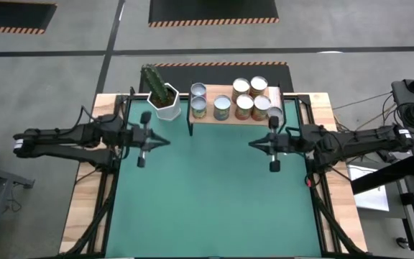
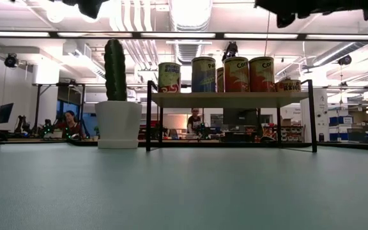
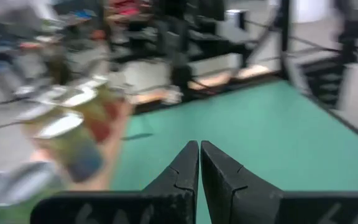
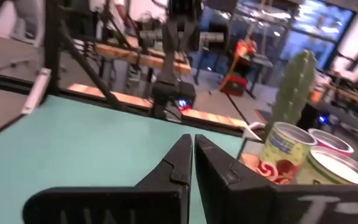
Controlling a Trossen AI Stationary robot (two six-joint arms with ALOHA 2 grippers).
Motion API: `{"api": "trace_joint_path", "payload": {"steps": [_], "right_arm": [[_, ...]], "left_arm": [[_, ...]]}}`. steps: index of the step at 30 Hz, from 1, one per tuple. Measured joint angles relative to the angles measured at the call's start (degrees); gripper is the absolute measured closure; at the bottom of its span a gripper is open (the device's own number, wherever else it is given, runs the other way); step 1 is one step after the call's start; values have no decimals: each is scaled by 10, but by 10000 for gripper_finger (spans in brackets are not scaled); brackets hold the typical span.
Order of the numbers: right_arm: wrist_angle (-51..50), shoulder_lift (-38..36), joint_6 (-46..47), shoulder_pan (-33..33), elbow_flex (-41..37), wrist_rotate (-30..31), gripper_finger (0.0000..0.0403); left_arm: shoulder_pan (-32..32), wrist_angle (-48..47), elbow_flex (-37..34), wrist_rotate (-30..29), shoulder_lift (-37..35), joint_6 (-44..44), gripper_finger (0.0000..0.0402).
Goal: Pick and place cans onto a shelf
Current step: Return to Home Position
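Right gripper (image 1: 254, 144), fingers pressed together and empty, faces the likewise-closed left gripper (image 1: 164, 142) over the table (image 1: 214, 208); cans (image 2: 236, 74) stand upright on shelf (image 2: 229, 99) beyond both, nearer the right.

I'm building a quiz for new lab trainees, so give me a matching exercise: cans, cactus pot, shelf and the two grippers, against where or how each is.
1 cans
2 cactus pot
3 shelf
4 left gripper and right gripper

a shut, empty, above the green mat
b at the mat's far edge, on black legs
c on the wooden board
d beside the shelf's end

Pairs: 1c, 2d, 3b, 4a
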Motion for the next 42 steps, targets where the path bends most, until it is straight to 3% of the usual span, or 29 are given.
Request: {"api": "trace_joint_path", "payload": {"steps": [3, 9, 25, 42], "right_arm": [[1, -37, -8, 0, -22, -20, 394], [-5, -115, -44, 0, -66, -72, 394], [-46, -261, -86, 0, -135, -67, 394], [-144, -410, -67, 0, -179, -67, 394]], "left_arm": [[0, -4, -42, 44, -19, -1, 402], [0, 1, -115, 47, -93, -10, 402], [0, 3, -210, 46, -296, -21, 402], [0, 4, -259, 45, -353, -30, 402]]}}
